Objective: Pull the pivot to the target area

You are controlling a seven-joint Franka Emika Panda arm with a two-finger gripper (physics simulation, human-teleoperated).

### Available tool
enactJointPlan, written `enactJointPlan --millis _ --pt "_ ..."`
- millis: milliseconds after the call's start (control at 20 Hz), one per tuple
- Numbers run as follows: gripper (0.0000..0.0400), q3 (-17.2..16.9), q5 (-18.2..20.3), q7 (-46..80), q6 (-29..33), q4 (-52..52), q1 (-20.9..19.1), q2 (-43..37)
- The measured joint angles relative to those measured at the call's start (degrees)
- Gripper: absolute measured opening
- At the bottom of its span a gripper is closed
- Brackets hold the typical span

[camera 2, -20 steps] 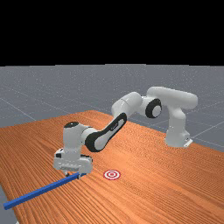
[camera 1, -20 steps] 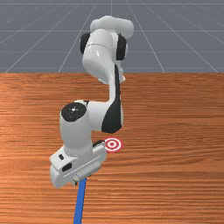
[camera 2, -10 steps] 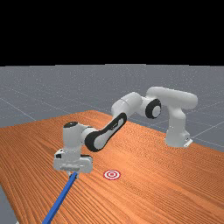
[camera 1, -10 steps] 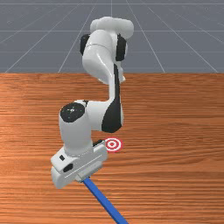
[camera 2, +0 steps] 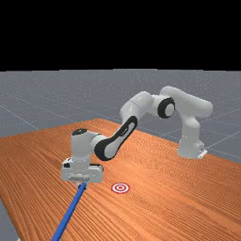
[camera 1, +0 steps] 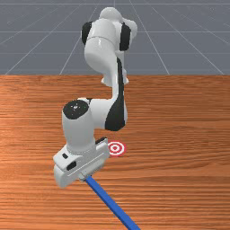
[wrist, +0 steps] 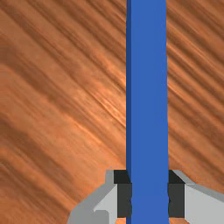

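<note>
My fingers stand partly apart, no wider than the blue bar between them, with a dark pad touching it on either side, so I have hold of it. It should feel stiff and hard, with no bend or give to fear; I'd guess it is light enough to drag, though its length would make it swing about my grip. Its smooth sides might slip if I tugged sharply, so a firm, square pinch across the narrow width suits it, and I seem to have that near one end; a hold nearer the middle would balance it better. It is long, straight and plain blue, flat on top with a darker side face. From beneath me it slants off toward the front view's lower right, past that picture's bottom edge, over the wooden table. The red-and-white target lies apart from it, nearer the arm's base; the pull remains to be finished.
</note>
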Motion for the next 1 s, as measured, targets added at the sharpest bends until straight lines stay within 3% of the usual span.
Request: enactJointPlan --millis 200,350,550,850,1000 --pt "0.0095 -0.2 0.7 1.0 4.7 -8.3 0.3 -4.6" --pt "0.0095 -0.1 0.9 0.7 6.0 -11.6 0.3 -7.7" --pt "0.0095 -1.2 -0.2 1.8 3.4 -12.8 1.1 -9.7" --pt "0.0095 -0.5 0.8 0.3 10.2 -24.1 0.9 -15.3" --pt "0.0095 -1.4 1.2 3.0 9.9 -27.4 1.5 -17.0"
